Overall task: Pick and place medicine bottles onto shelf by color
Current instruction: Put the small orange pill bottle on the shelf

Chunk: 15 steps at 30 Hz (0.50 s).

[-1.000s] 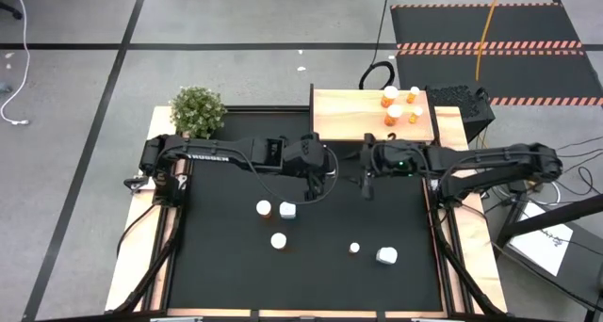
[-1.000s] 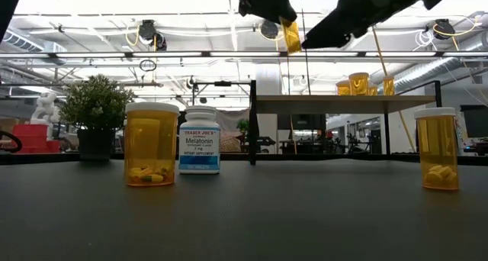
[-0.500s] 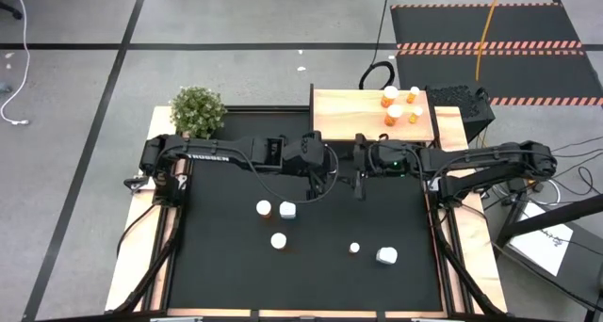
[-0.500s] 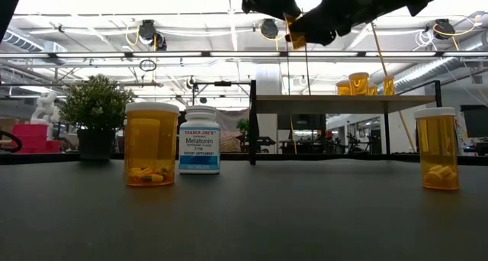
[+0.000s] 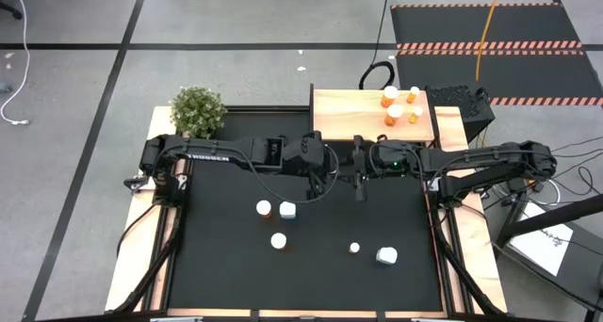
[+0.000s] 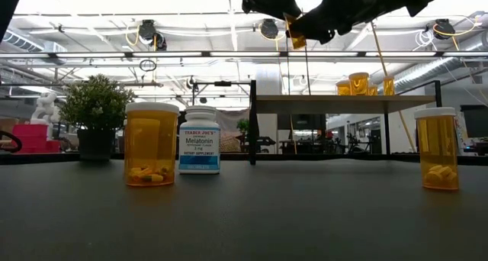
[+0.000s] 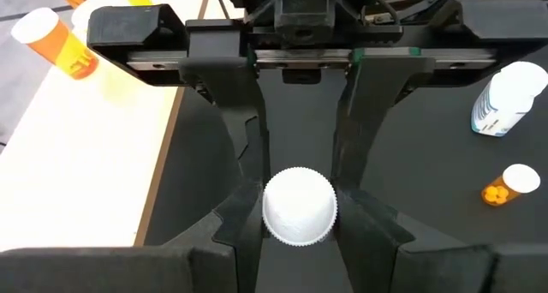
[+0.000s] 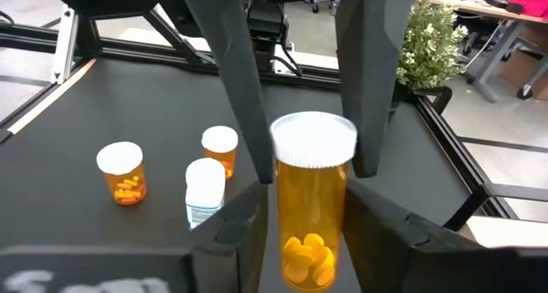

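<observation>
The scene is evenly and brightly lit from above, and strong glare is given off by the ceiling lights [image 6: 149, 33] in the low view. Only soft shadows are cast on the table [image 5: 226, 256], and the room behind is rendered slightly out of focus.

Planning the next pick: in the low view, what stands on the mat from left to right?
Potted plant → large orange bottle → white melatonin bottle → shelf → orange bottle.

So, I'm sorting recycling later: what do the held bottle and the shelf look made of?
The held bottle looks like see-through amber plastic, glossy, since pills show through its wall; its ridged cap seems matte white plastic. The shelf looks like pale unfinished wood, with visible grain.
</observation>
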{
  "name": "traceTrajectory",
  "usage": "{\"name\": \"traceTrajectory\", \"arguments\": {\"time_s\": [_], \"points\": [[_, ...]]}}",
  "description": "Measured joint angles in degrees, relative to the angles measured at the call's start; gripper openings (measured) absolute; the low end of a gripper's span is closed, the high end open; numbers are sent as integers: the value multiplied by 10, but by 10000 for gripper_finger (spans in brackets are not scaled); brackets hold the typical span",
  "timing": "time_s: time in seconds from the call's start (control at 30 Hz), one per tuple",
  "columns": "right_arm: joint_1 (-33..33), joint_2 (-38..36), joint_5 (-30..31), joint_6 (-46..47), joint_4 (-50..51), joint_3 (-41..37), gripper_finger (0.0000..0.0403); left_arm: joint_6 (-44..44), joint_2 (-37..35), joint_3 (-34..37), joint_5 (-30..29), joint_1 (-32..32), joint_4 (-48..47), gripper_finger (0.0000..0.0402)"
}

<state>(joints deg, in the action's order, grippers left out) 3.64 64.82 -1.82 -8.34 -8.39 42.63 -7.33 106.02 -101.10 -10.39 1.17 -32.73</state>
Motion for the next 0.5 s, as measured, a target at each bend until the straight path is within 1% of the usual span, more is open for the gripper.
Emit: {"name": "traceTrajectory", "arguments": {"time_s": [0.17,0.23,0.3,0.43,0.5], "points": [[0,0,0,-5,0,0,114,-19,0,0,-2,6,0,131],[0,0,0,-10,0,0,109,-28,0,0,-4,10,1,141],[0,-2,0,-12,0,0,106,-29,0,0,-19,15,5,161],[0,-6,2,-12,-1,0,104,-27,0,0,-73,26,20,213],[0,-8,2,-9,0,0,104,-28,0,0,-88,32,29,239]]}}
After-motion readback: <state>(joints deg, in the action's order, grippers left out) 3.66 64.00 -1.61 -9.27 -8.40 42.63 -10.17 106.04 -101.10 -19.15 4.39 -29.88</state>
